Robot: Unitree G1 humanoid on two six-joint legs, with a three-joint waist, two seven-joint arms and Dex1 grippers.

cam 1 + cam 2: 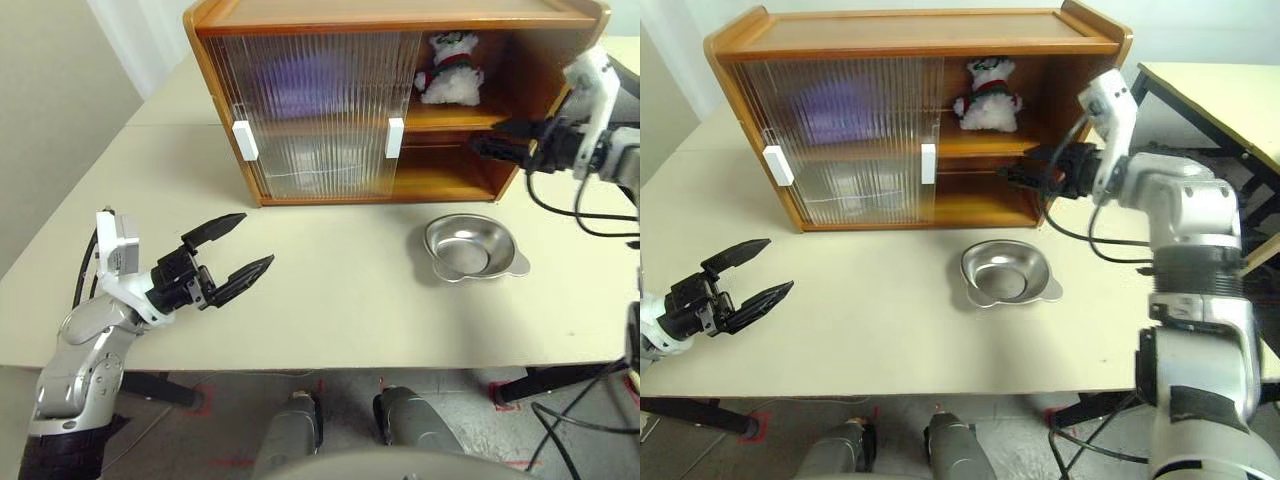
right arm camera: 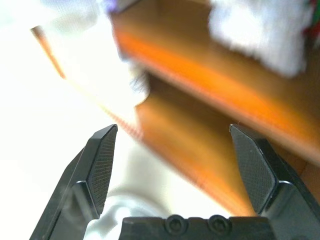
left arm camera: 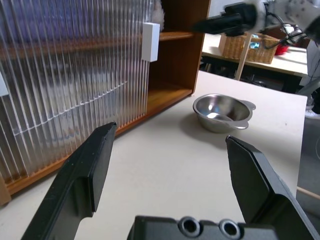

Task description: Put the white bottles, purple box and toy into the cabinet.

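Wooden cabinet open on one side, plush toy bear sitting on its top shelf. Right gripper spread wide and empty by that shelf's edge. Left gripper spread wide too. Could bump the bear off, or knock the metal dish in front of the cabinet.

The left hand holds its two black fingers spread wide above the pale beige worktop, empty. Ahead stands the orange-brown wooden cabinet with its ribbed translucent sliding door and white block handle. A shiny metal dish rests on the worktop near the cabinet's open side. The right hand reaches toward the upper shelf.
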